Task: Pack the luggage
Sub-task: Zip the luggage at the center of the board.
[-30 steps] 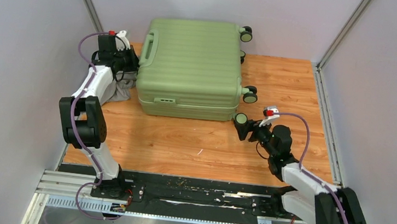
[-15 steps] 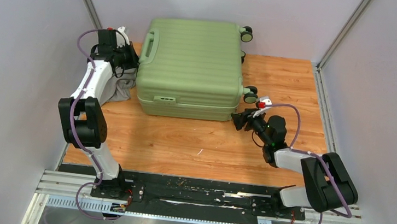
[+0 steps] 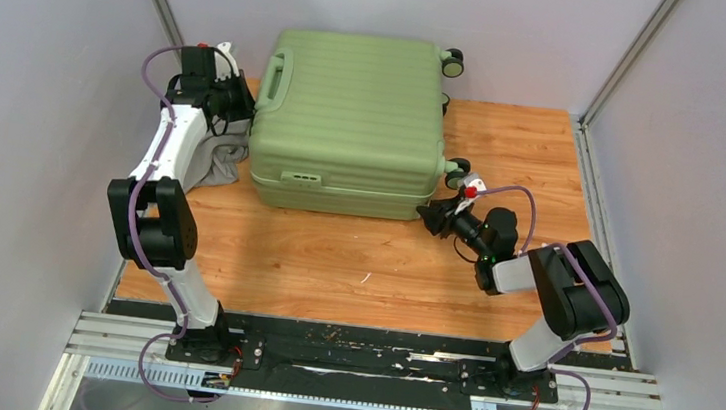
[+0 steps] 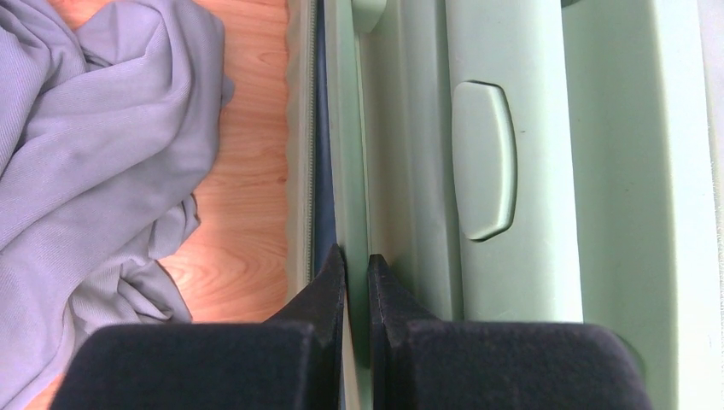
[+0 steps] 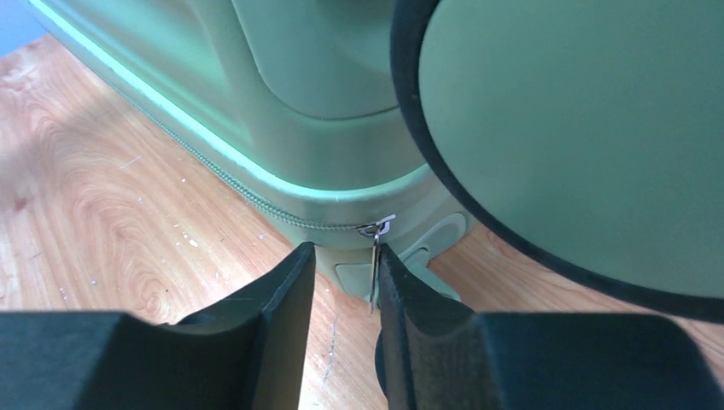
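The luggage (image 3: 348, 113) is a light-green ribbed suitcase lying flat, lid down, wheels to the right. My left gripper (image 3: 235, 112) is at its left side beside the handle. In the left wrist view the gripper (image 4: 353, 259) is shut on the thin edge of the lid's shell (image 4: 401, 128), with a dark gap to the lower half beside it. My right gripper (image 3: 430, 218) is at the front right corner. In the right wrist view it (image 5: 346, 252) is open, with the metal zipper pull (image 5: 376, 260) hanging between the fingers, against the right finger (image 5: 401, 282).
A crumpled grey cloth (image 3: 212, 165) lies on the wooden table left of the suitcase, also in the left wrist view (image 4: 85, 128). A green wheel (image 5: 580, 128) fills the upper right of the right wrist view. White walls enclose the table (image 3: 333, 262).
My right gripper has moved left and toward the back, to the suitcase's front right corner, now covering the front wheel. My left gripper has shifted slightly toward the back.
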### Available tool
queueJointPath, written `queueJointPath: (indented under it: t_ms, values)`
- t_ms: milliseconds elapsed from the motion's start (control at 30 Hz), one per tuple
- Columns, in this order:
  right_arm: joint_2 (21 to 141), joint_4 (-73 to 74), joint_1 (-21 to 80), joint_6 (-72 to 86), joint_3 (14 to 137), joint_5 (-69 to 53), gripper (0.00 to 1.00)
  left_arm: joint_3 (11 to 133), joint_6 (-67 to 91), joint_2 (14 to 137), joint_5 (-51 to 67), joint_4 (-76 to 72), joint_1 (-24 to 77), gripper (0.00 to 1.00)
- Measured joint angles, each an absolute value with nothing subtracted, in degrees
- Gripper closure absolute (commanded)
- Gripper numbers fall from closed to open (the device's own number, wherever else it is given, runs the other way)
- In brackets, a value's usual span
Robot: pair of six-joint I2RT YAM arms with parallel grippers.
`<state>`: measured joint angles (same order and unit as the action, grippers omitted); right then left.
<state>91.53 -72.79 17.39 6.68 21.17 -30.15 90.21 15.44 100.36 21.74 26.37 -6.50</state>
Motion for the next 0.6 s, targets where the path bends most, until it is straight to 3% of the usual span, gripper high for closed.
queueJointPath:
  t_ms: [433, 600]
  values:
    - [94.1, -74.1, 15.0, 7.9, 22.0, -35.0, 0.99, 90.2, 15.0, 100.6, 21.5, 26.8, -6.5, 1.0]
    - [94.1, -74.0, 14.6, 8.1, 22.2, -35.1, 1.0, 90.2, 14.9, 100.6, 21.4, 26.8, -6.5, 1.0]
